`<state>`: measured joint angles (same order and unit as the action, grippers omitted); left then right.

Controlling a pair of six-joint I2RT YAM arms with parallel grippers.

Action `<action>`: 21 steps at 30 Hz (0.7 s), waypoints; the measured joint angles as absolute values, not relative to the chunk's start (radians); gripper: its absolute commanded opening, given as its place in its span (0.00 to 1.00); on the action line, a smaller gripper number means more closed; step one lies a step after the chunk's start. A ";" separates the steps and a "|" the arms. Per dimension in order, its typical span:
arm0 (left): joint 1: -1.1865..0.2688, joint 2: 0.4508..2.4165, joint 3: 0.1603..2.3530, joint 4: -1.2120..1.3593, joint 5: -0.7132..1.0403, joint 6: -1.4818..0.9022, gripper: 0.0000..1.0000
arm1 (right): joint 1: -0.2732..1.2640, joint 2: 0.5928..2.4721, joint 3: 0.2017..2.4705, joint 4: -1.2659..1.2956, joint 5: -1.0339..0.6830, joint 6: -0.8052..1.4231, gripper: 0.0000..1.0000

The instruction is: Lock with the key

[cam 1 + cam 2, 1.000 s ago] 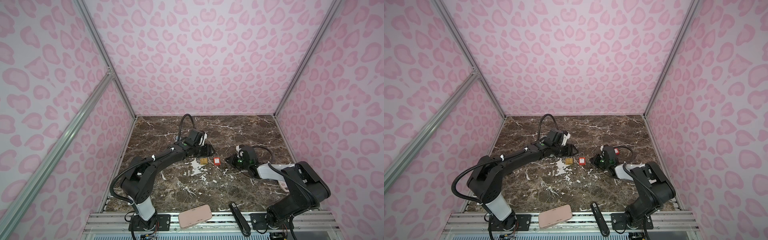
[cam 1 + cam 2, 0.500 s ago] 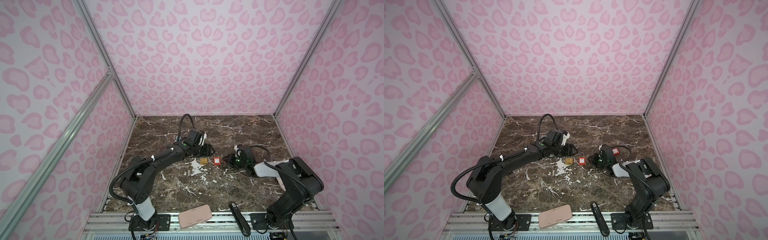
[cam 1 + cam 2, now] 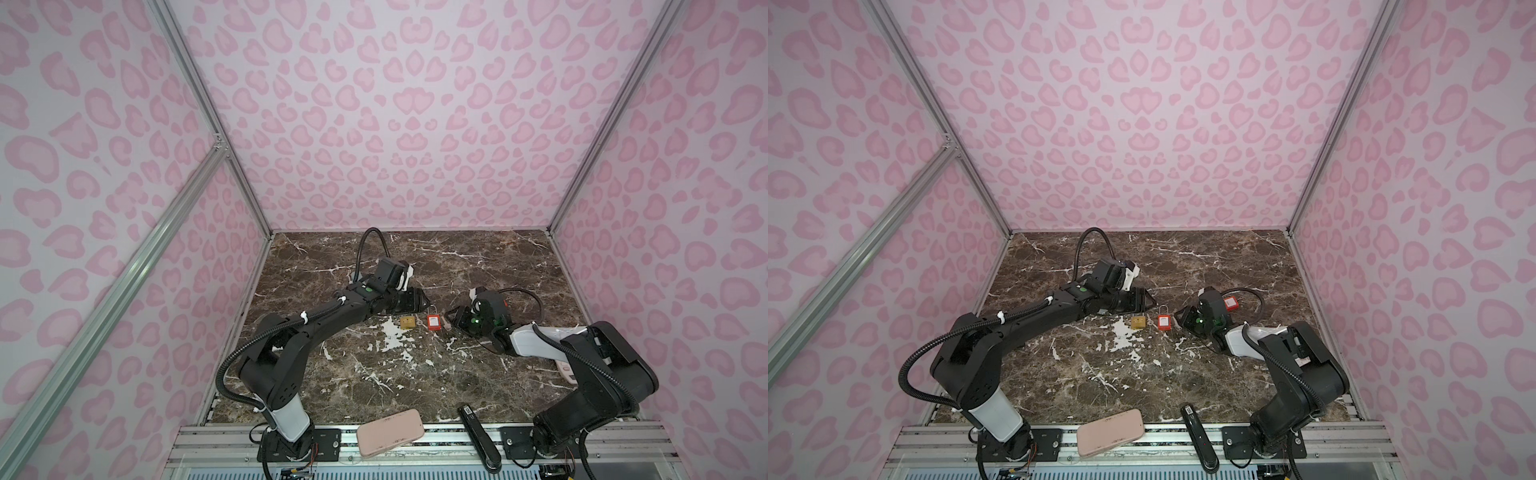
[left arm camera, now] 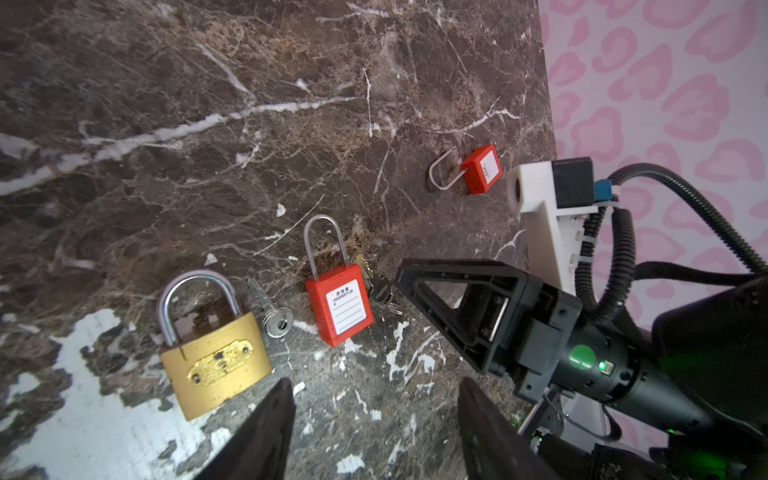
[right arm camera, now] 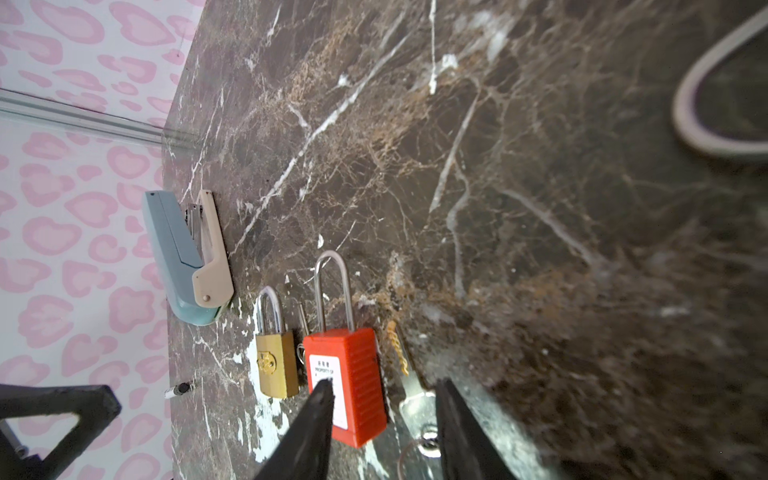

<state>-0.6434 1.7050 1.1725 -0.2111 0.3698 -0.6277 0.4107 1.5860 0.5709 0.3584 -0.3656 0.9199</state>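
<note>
The key [image 5: 398,351] lies flat on the tabletop [image 5: 540,208] just beside the red padlock [image 5: 345,382], on the side away from the brass padlock [image 5: 276,365]. Its long axis runs parallel to the red padlock's, with the blade pointing the same way as the shackle. The right pincer [image 5: 383,385] is spread, one tip over the red padlock's face and the other beyond the key, pinching nothing. The left pincer [image 4: 376,386] is also spread and empty, near the red padlock's base.

Red padlock [image 4: 339,305] and brass-gold padlock [image 4: 216,365] — table [image 4: 249,124] is white-veined brown marble, walls [image 3: 395,124] pink leopard-spotted.
</note>
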 measured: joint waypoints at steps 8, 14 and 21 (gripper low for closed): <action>-0.649 1.705 1.169 -0.210 0.369 -0.634 0.64 | 0.410 1.569 0.524 0.353 -0.372 0.943 0.41; -0.654 1.705 1.169 -0.209 0.369 -0.635 0.64 | 0.411 1.580 0.506 0.397 -0.411 0.960 0.36; -0.658 1.705 1.169 -0.209 0.370 -0.636 0.64 | 0.411 1.619 0.495 0.478 -0.464 0.993 0.35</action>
